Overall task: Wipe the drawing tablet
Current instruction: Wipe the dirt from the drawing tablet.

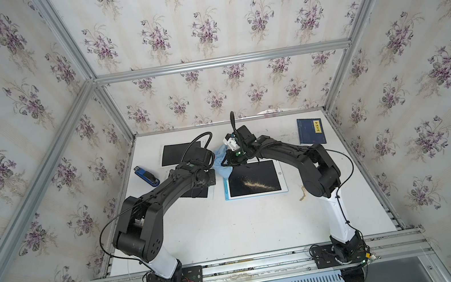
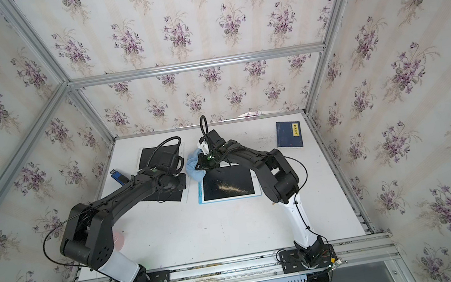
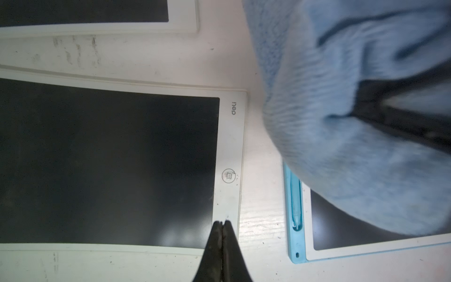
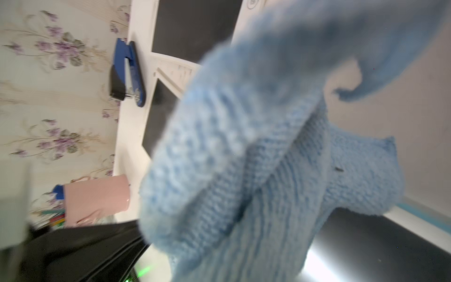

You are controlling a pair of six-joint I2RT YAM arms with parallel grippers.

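— Two grippers: how do they stand?
— Pinched shut and empty, the left gripper (image 3: 222, 223); the right gripper (image 1: 225, 162) clamps the blue cloth (image 1: 223, 173), drawing tablet (image 1: 264, 172) just beneath it, cloth over its far left corner.

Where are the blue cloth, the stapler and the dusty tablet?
blue cloth (image 1: 221, 169), in a top view, lower fold.
stapler (image 1: 148, 176), in a top view, middle of body.
dusty tablet (image 1: 266, 170), in a top view, bare screen.

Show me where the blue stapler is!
In both top views the blue stapler lies at the left side of the white table, by the wall, beside the far black-screened tablet.
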